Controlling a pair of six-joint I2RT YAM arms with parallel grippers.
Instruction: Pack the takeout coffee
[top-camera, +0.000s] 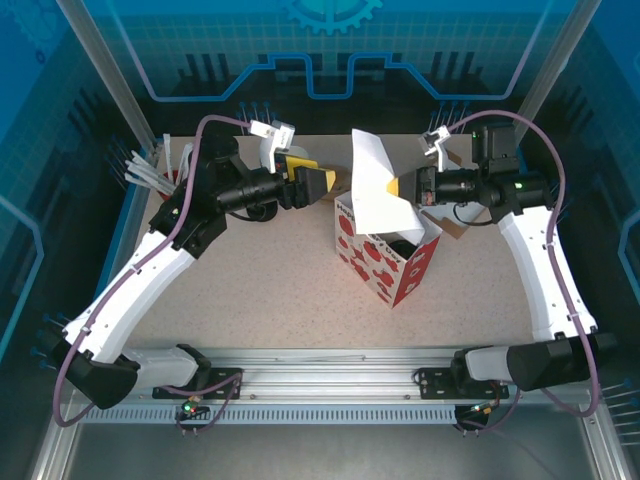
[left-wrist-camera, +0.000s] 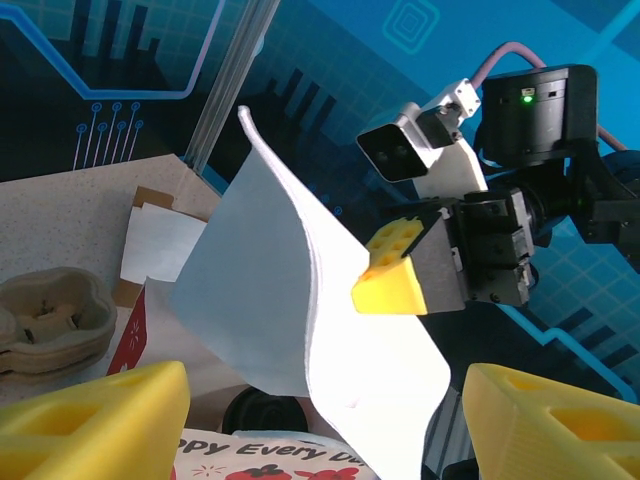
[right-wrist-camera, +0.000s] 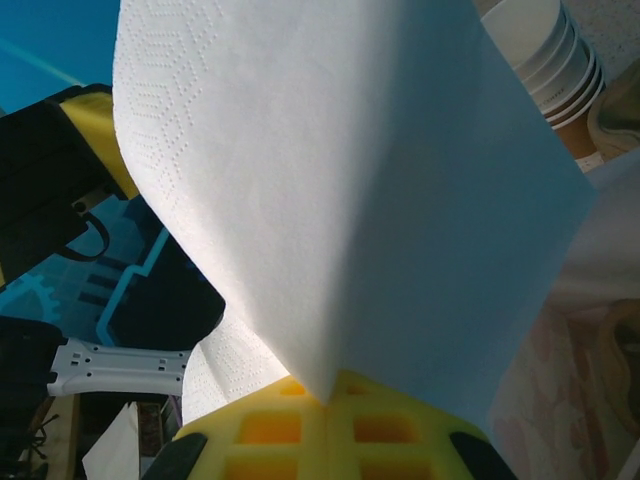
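- The speckled worktop (top-camera: 250, 290) carries a red-and-white printed bag (top-camera: 375, 265), which stands upright with its mouth open about midway between the two arms.
- A white paper napkin (top-camera: 372, 185) hangs above the bag's mouth. It is a large curved sheet with one corner pointing up and its lower edge reaching down to the bag's rim.
- The right gripper (left-wrist-camera: 392, 275) comes in from the right of the bag with its yellow pads pressed together on the napkin's edge, holding the sheet over the opening.
- The left gripper (top-camera: 315, 175) hovers to the left of the bag, level with the napkin. Its jaws stand wide apart, with nothing between them and nothing touching them.
- The takeout coffee (top-camera: 402, 243) sits inside the bag. Its round black lid shows in the mouth, beneath the napkin, and the cup body is hidden by the bag's walls.
- A stack of lidless white paper cups (right-wrist-camera: 545, 55) lies past the napkin's far edge, outside the bag.
- A brown pulp cup carrier (left-wrist-camera: 45, 320) rests on the worktop beside the bag, apart from it.
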